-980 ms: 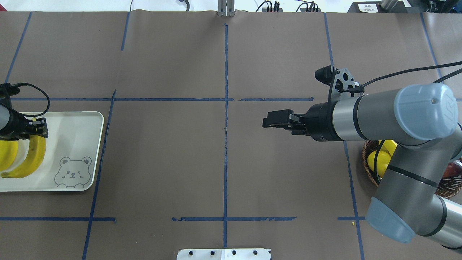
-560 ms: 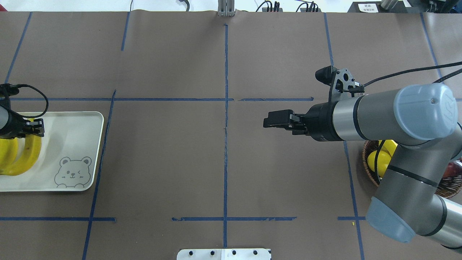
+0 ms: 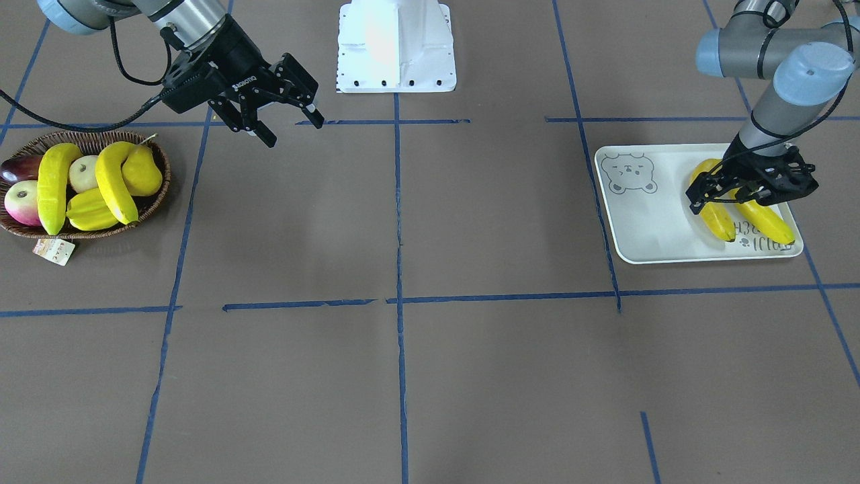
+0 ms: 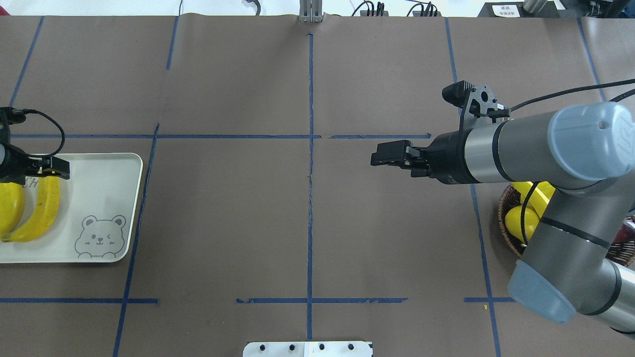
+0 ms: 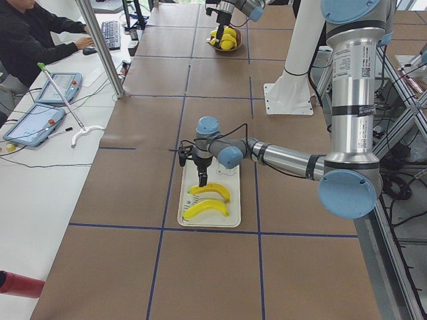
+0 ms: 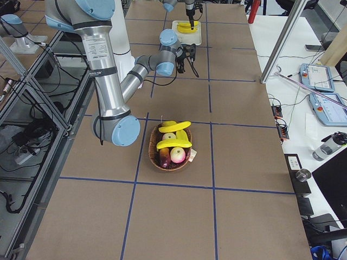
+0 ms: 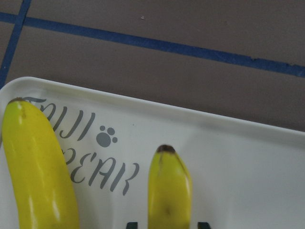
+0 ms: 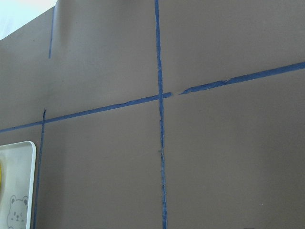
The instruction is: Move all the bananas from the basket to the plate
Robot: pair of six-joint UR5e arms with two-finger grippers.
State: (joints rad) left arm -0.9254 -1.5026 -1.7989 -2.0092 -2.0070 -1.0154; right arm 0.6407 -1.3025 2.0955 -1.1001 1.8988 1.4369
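Two yellow bananas (image 4: 42, 213) (image 4: 10, 208) lie side by side on the off-white bear plate (image 4: 109, 188) at the table's left. My left gripper (image 4: 48, 171) is open just above the far end of the right banana (image 7: 169, 191), with a fingertip (image 7: 204, 225) on each side and a gap to the fruit. Two more bananas (image 3: 50, 188) (image 3: 114, 178) lie in the wicker basket (image 3: 161, 191). My right gripper (image 3: 293, 131) is open and empty, above the bare table, on the basket's side nearer the plate.
The basket also holds a yellow pear (image 3: 144, 171), a starfruit (image 3: 87, 212), two apples (image 3: 20, 202) and a dark purple fruit (image 3: 13, 168). A tag (image 3: 54, 251) lies beside it. The robot's white base (image 3: 396, 47) is at mid-table.
My left gripper spread its fingers, letting the right banana go. My right gripper shifted slightly farther out and to the right.
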